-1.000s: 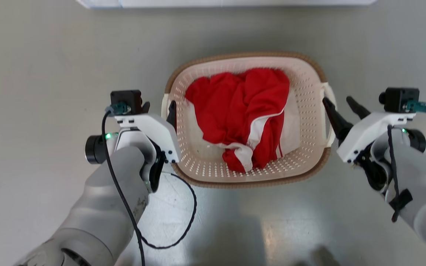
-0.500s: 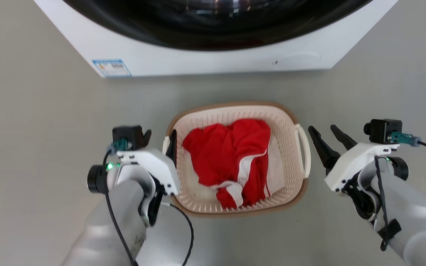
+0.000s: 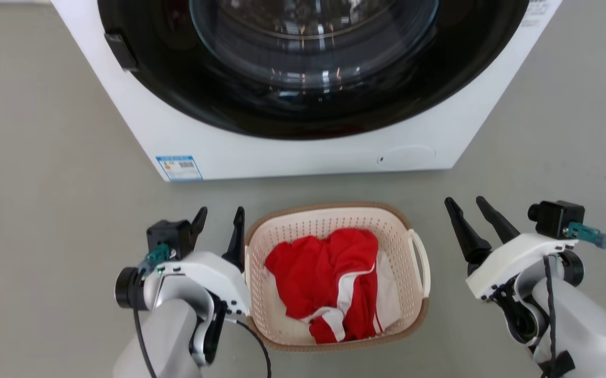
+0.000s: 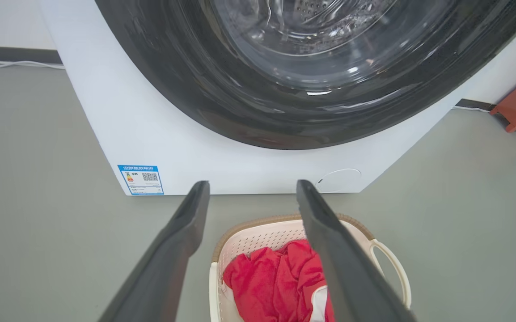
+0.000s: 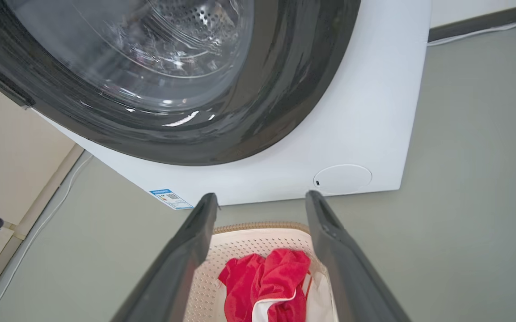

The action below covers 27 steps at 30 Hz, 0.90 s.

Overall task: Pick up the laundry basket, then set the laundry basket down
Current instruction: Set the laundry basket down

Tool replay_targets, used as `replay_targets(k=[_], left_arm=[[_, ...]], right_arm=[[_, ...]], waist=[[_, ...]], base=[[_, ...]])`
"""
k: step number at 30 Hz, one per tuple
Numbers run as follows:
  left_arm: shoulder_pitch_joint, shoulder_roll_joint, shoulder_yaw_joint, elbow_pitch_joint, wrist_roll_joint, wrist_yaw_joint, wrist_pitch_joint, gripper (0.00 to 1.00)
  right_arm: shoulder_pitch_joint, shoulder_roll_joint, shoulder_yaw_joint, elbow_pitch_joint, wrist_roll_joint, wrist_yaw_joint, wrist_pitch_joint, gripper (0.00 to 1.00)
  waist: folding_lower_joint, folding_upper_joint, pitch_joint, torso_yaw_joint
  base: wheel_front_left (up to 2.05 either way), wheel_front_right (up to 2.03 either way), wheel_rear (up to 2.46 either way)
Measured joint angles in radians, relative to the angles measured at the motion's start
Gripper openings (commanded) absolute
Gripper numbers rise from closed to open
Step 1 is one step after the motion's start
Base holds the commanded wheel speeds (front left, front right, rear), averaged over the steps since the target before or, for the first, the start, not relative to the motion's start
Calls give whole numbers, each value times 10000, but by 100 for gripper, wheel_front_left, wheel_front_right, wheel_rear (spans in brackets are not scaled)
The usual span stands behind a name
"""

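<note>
The left fingers and right fingers gape empty beside the laundry basket.

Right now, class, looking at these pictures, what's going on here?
A two-armed robot faces a laundry basket on the floor before a washing machine, a red and white garment inside it. Both claws are open and hold nothing: the left claw hangs close beside the basket's left side, the right claw stands clear of its right handle.
</note>
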Motion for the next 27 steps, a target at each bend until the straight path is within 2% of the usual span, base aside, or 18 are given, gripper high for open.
replay_targets(k=[9, 16, 23, 27], left_arm=[[1471, -188, 1149, -1965, 1154, -27, 0, 100], [2519, -286, 1835, -3386, 1781, -408, 0, 100], [3293, -339, 2288, -4021, 2019, -729, 0, 100], [3431, -362, 2295, -4234, 2589, -729, 0, 100]], right_arm=[[1264, 157, -2042, -1252, -1787, 0, 0, 100], [2355, 453, -3528, -2263, -2986, 0, 0, 100], [3194, 805, -4475, -3051, -3969, 0, 0, 100], [3461, 863, -4915, -3358, -4397, 0, 0, 100]], waist=[[0, 0, -917, 55], [0, 0, -1518, 91], [0, 0, -1977, 69], [0, 0, -2071, 54]], base=[[0, 0, 0], [0, 0, 0], [0, 0, 0], [0, 0, 0]])
